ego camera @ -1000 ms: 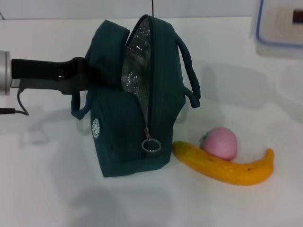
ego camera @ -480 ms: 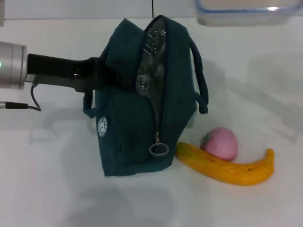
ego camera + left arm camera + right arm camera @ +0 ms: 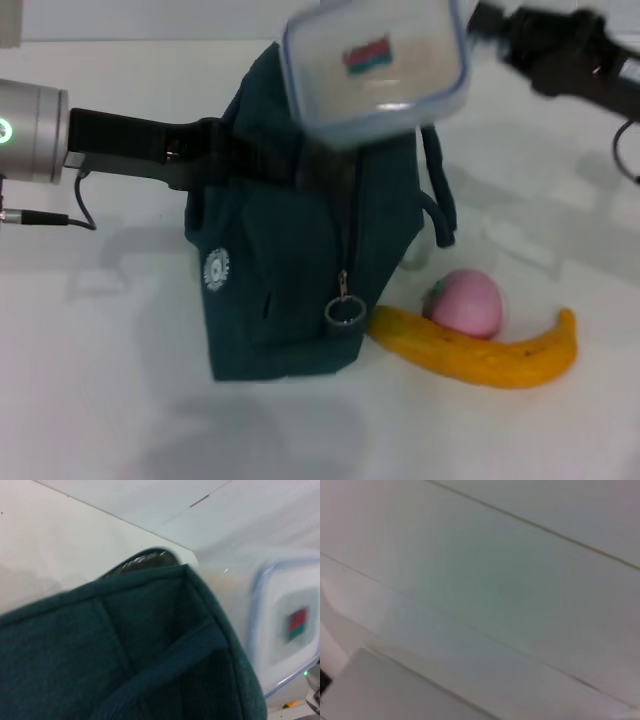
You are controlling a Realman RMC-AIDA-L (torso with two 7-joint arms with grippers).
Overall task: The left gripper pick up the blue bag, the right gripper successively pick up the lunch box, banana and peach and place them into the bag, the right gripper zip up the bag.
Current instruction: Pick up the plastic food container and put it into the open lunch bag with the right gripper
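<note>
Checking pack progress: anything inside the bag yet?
Can't tell. The lunch box, carried by the right gripper, hangs over the bag and covers its opening. Banana and peach lie outside on the table. Left gripper holds the bag's side.

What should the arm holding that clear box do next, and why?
Probably lower it. The right tool holds the lunch box just above the blue bag, which the left tool grips at its top; the banana and peach wait on the table.

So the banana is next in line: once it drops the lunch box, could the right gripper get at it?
Probably yes: the banana lies open on top, with only the peach touching its far side.
</note>
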